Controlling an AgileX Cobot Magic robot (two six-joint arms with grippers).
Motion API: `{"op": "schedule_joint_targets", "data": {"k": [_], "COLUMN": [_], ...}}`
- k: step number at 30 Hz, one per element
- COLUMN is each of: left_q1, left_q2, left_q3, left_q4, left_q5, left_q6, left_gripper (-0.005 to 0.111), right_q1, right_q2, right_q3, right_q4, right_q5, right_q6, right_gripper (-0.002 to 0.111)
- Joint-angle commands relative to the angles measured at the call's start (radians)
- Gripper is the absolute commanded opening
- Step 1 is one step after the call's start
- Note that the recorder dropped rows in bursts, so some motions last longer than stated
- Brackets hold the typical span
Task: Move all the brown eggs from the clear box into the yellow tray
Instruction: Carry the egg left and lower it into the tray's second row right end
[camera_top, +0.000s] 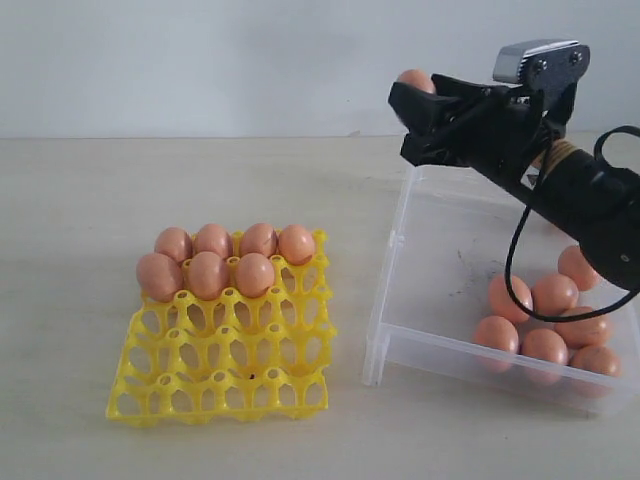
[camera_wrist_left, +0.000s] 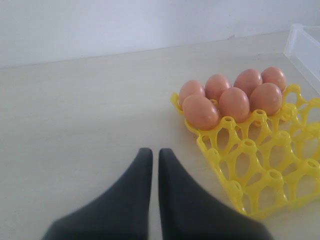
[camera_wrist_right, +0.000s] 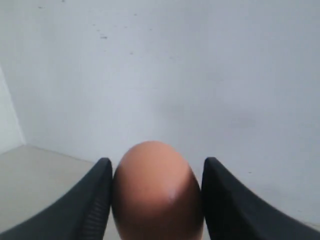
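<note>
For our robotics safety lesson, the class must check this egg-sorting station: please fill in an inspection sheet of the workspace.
Surface: pale plain table.
Job's things: yellow tray holds seven brown eggs; clear box holds about seven loose eggs.
Clutter: nothing seen.
Grippers: right gripper shut on one egg, raised by the box; left gripper shut, empty, near the tray.
Cables: black cable loops over the box.
Surroundings: plain white wall.

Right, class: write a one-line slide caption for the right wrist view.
The right gripper holds one brown egg, with a pale wall and part of the table behind.
</note>
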Motion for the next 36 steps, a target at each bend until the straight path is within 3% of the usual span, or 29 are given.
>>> {"op": "schedule_joint_targets", "data": {"k": [1, 7, 19, 36], "left_q1": [-0.005, -0.005, -0.005, -0.005], "left_q2": [-0.003, -0.003, -0.003, -0.003], "left_q3": [0.003, 0.003, 0.003, 0.003], "left_q4": [0.002, 0.002, 0.002, 0.002], "left_q5": [-0.003, -0.003, -0.003, -0.003], "left_q6": [-0.008, -0.008, -0.008, -0.008], "left_gripper": [0.004, 0.004, 0.004, 0.004], "right_q1": [0.0, 0.039, 0.159, 0.198], "right_q2": [0.017, 0.023, 0.203, 0.266], "right_q3": [0.005, 0.005, -0.085, -0.064], "right_q4": [-0.162, -0.303, -0.276, -0.261], "right_q5": [-0.039, -0.039, -0.039, -0.039], "right_q6": [0.069, 0.124, 0.131, 0.067], "right_gripper": [0.0, 0.0, 0.0, 0.0]}}
